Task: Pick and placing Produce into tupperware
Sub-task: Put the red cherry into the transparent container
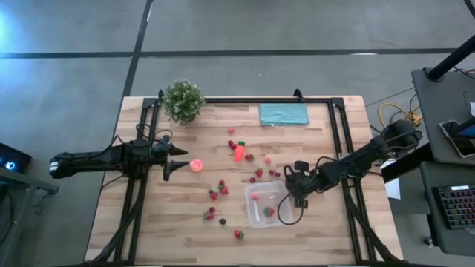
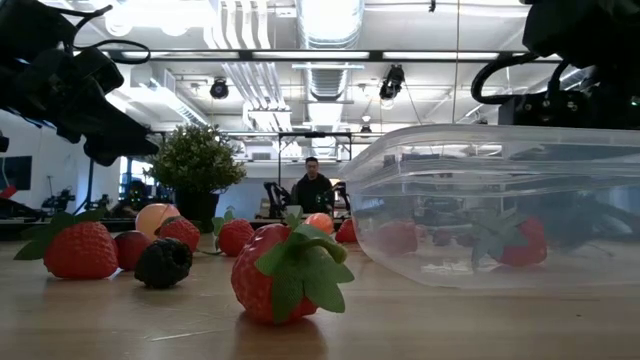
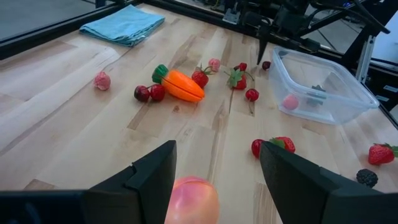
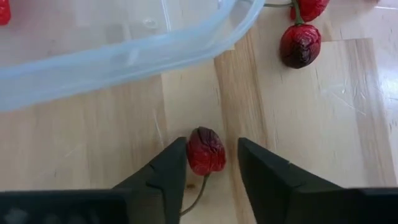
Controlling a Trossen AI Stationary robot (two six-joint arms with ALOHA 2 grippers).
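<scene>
Two hands in play here. Right hand (image 4: 211, 158) sits low on the worktop (image 4: 311, 124) with its fingers narrowed around a wrinkly dark red cherry (image 4: 206, 150), one finger touching it, the other just off it. The clear tupperware (image 4: 124, 56) is right ahead of that hand, another cherry (image 4: 300, 45) off to the side. Left hand (image 3: 217, 180) hangs with fingers apart, pink-orange ball (image 3: 191, 200) on the table beyond them, untouched.

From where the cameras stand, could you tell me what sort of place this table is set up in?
Probably a robotics lab or workshop in an open industrial hall. The low view shows exposed ceiling ducts and a person seated at the back. The high view shows a bare concrete floor and a keyboard on a side desk.
</scene>
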